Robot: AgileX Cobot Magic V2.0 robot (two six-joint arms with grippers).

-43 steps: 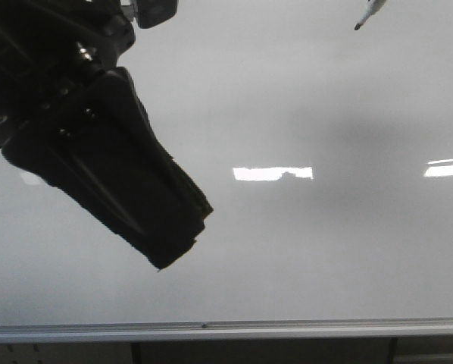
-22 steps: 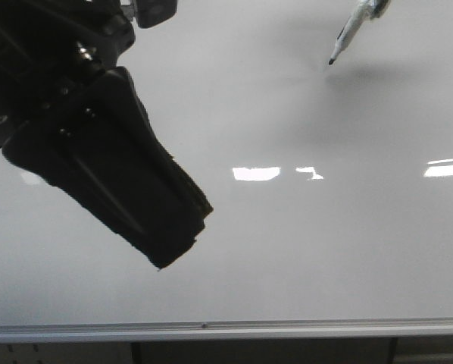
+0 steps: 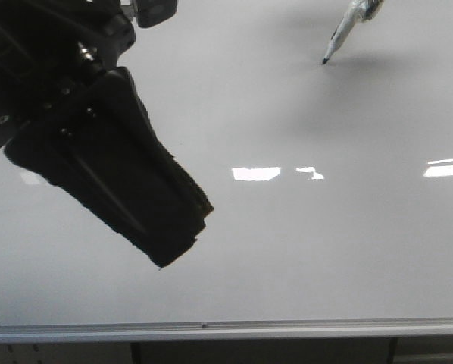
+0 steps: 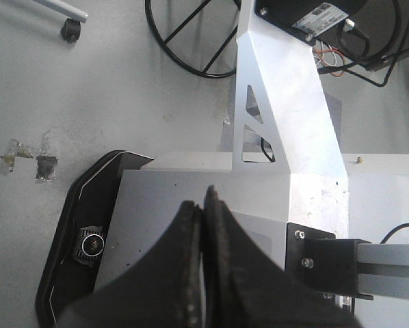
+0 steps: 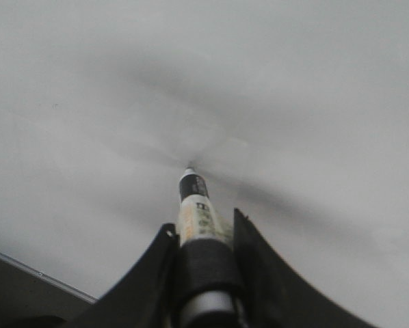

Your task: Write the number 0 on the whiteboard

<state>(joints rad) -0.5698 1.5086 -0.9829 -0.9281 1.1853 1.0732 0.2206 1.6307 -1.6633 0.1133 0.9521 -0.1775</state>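
While marker tip (image 3: pixel 326 61) sits at or just above whiteboard (image 3: pixel 302 250), no ink visible anywhere on the board: number 0 not yet begun, nothing to locate except the blank surface. Bright rectangular patches mid-board are light reflections, not marks.

Right gripper (image 5: pixel 203 263) clamped on the marker (image 5: pixel 194 205), barrel seated between the two fingers, tip pointing away toward the board. Right wrist view shows tip meeting its own shadow on the surface; contact probable, not certain. Front view shows only the marker's lower end entering from the top right corner, tilted.

Left gripper (image 4: pixel 203 225) pressed closed on nothing, fingers together, parked over the board's left half in the front view and looking down past the table edge to the floor in its own view.

Risks, as judgement:
- Tip hovering rather than pressing: stroke leaves gaps or no line. Cause: too little downward force.
- Too much force with the tilted barrel: marker slides back through the fingers, or tip skids on the glossy surface, distorting the loop.
- Start point lies near the far top right of the front view; a loop drawn outward from there may run out of camera sight or reach.
- Loop failing to close if end point drifts off start point.
- Left arm well apart from the tip; collision unlikely unless the stroke sweeps far leftward.
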